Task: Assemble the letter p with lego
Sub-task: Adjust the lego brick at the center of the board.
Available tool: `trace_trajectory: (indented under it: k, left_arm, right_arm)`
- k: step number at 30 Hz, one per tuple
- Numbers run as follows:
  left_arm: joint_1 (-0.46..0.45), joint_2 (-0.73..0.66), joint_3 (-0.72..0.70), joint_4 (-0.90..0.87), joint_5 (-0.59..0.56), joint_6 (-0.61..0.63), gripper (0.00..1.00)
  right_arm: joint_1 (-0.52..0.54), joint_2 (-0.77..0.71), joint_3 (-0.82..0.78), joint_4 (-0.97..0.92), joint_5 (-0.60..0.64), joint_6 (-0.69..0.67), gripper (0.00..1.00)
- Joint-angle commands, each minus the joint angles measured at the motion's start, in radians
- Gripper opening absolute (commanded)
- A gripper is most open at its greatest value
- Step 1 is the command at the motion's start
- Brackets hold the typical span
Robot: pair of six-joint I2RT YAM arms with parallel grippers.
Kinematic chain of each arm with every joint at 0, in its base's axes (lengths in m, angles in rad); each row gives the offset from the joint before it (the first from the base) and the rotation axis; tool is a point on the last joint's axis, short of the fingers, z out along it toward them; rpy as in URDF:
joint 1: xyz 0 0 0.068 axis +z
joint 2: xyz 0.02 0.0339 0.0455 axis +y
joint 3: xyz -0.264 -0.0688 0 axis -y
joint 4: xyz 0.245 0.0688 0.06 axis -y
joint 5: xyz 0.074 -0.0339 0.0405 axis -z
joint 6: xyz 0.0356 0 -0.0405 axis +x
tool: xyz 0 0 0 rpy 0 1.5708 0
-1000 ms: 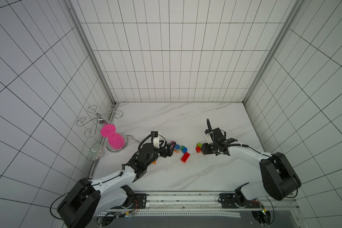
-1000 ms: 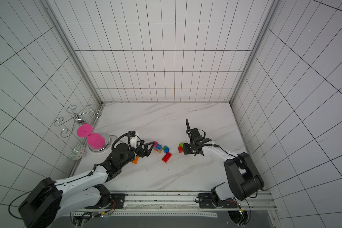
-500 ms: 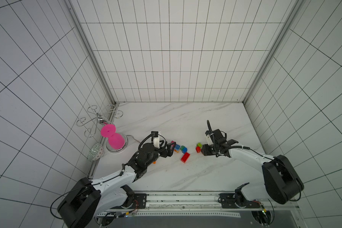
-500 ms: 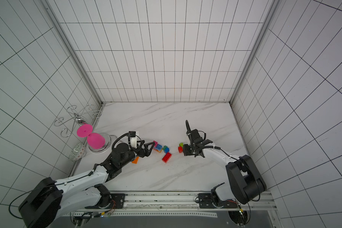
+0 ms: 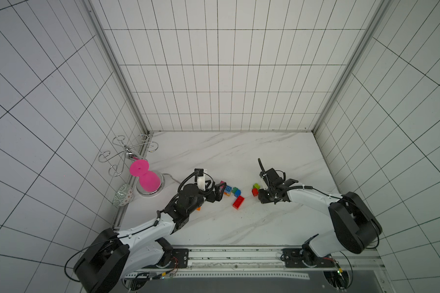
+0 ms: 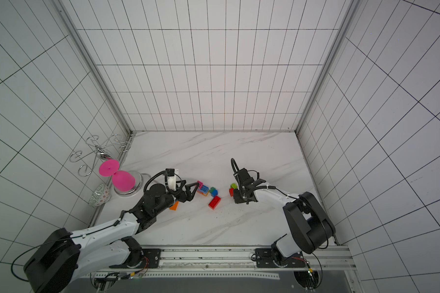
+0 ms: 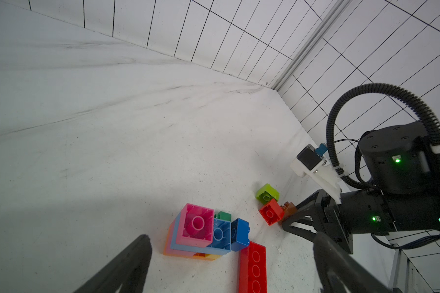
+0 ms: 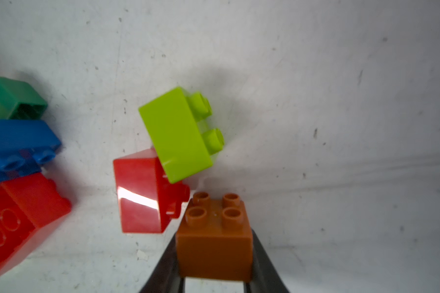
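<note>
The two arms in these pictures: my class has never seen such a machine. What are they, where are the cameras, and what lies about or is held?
They are two robot arms with grippers. Both top views look down from overhead; each wrist view rides on an arm. Lego bricks lie on the marble table: a long red brick, a lime brick, a blue brick. The left gripper is open and empty; the right gripper is closed on a brown brick.

Held a brown brick (image 8: 214, 243) in the pincer (image 8: 214, 241), pressed between both dark fingers (image 8: 163, 269), studs toward the camera. Found a red brick (image 8: 140, 192) just ahead of the fingertips, a lime brick (image 8: 175, 134) overlapping it. Farther off to one side, clustered: green brick (image 8: 13, 97), blue brick (image 8: 18, 142), long red brick (image 8: 18, 218).
</note>
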Motion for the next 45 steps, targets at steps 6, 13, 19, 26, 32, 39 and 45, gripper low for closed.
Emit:
trace_trajectory:
  k: [6,13,19,26,32,39,45]
  left_arm:
    - [0.002,-0.022,0.017,-0.010,-0.013,-0.001,0.98]
    - [0.004,-0.033,0.014,-0.016,-0.021,-0.001,0.98]
    - [0.004,-0.056,0.004,-0.019,-0.036,0.001,0.98]
    - [0.005,-0.075,0.000,-0.021,-0.041,0.002,0.98]
    - [0.005,-0.081,-0.002,-0.022,-0.044,0.004,0.98]
    - [0.006,-0.080,-0.003,-0.018,-0.048,0.006,0.98]
    - [0.005,-0.072,0.000,-0.009,-0.036,0.001,0.98]
  right_arm:
    - [0.025,-0.049,0.083,-0.224,0.005,0.052,0.21]
    - [0.027,-0.024,0.208,-0.618,-0.185,0.033,0.21]
    - [0.030,0.045,0.254,-0.784,-0.231,-0.012,0.22]
    - [0.056,0.182,0.303,-0.843,-0.296,-0.060,0.22]
    - [0.067,0.330,0.363,-0.845,-0.285,-0.090,0.24]
    - [0.082,0.384,0.440,-0.846,-0.255,-0.099,0.47]
    - [0.089,0.322,0.473,-0.826,-0.209,-0.077,0.65]
